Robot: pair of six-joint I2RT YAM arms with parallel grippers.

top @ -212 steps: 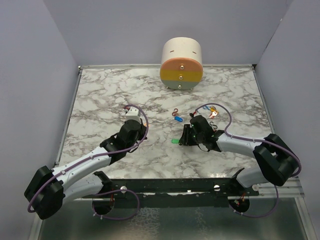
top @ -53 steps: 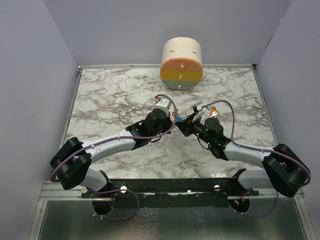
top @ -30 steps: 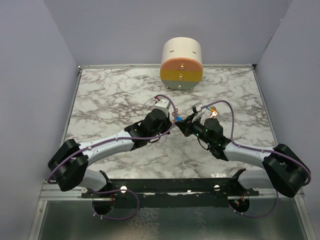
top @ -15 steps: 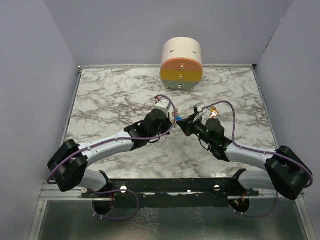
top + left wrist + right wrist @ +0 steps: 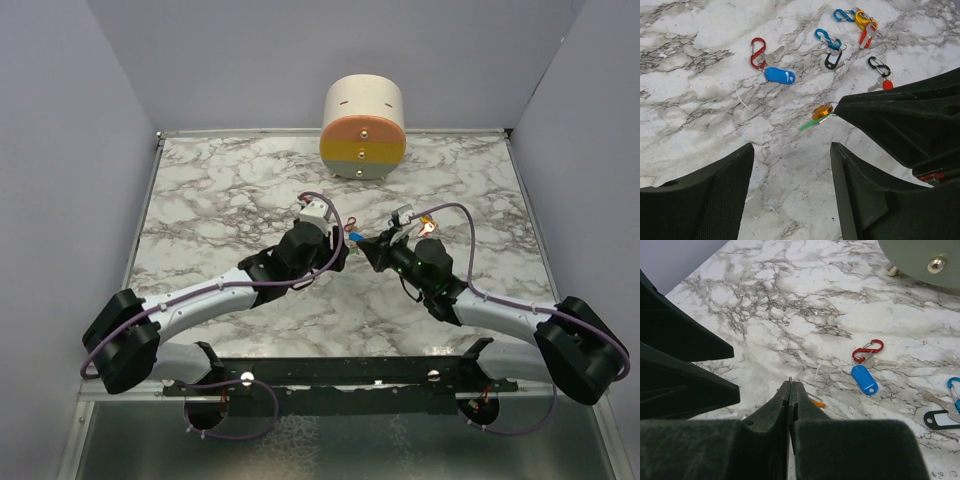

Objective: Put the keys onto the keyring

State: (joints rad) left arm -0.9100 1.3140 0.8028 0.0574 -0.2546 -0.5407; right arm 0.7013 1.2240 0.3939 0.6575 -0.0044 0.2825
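Right end effector (image 5: 836, 106) over half-hidden green key (image 5: 809, 125)

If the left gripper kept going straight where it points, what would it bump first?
Probably the bare marble table, since the left gripper tilts down at it. Farther along lies the blue tag. The green-orange key in the right gripper sits slightly right, though depth is unclear.

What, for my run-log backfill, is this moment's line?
left gripper open, empty | right gripper shut on green key | other keys on table
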